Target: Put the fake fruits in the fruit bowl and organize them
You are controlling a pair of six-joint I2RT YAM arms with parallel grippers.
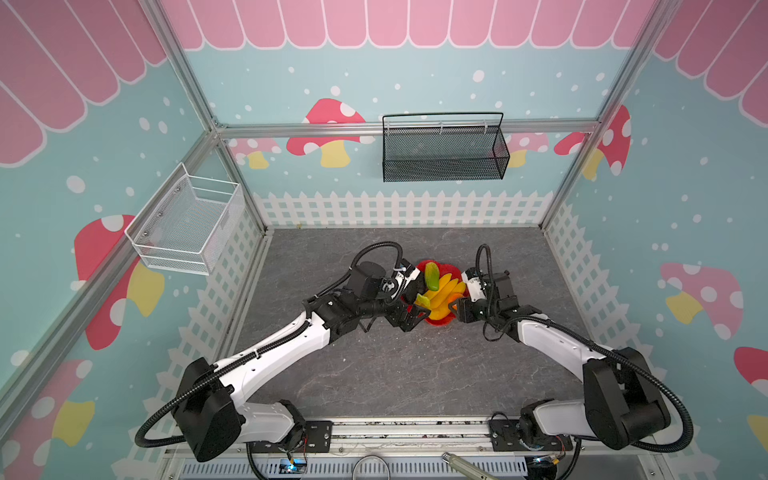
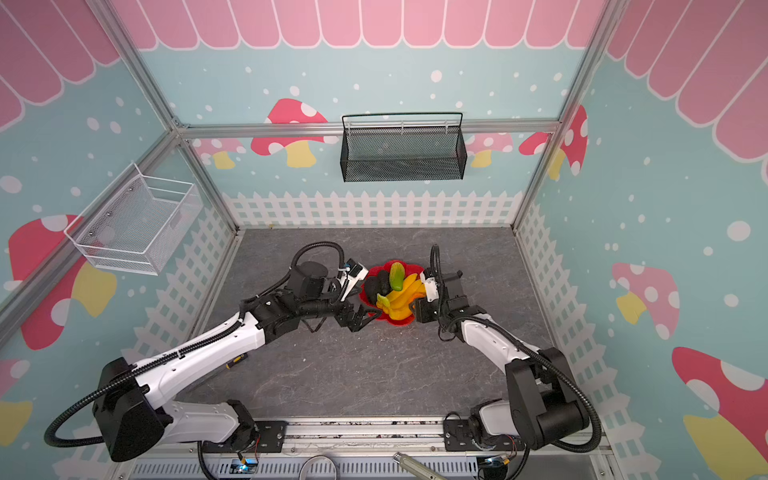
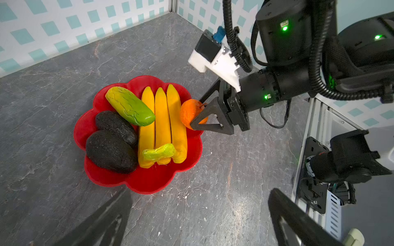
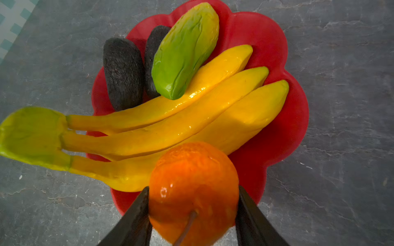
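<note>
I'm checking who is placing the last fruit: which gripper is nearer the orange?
Right. The right gripper is shut on the orange at the red bowl edge. The left gripper hangs open off the bowl's opposite side, touching nothing.

Bananas [image 3: 162, 123], two avocados [image 3: 110, 151] and a green fruit [image 3: 130, 105] crowd the red bowl [image 3: 147, 183] — only its rim lobes lie bare — while the spread left gripper [image 3: 200, 193] and the right gripper [image 3: 196, 114], clamped on the orange [image 4: 191, 181], flank it on otherwise bare tabletop [image 1: 395, 374].

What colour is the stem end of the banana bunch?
Yellow-green; the stem end shows best in the right wrist view.
</note>
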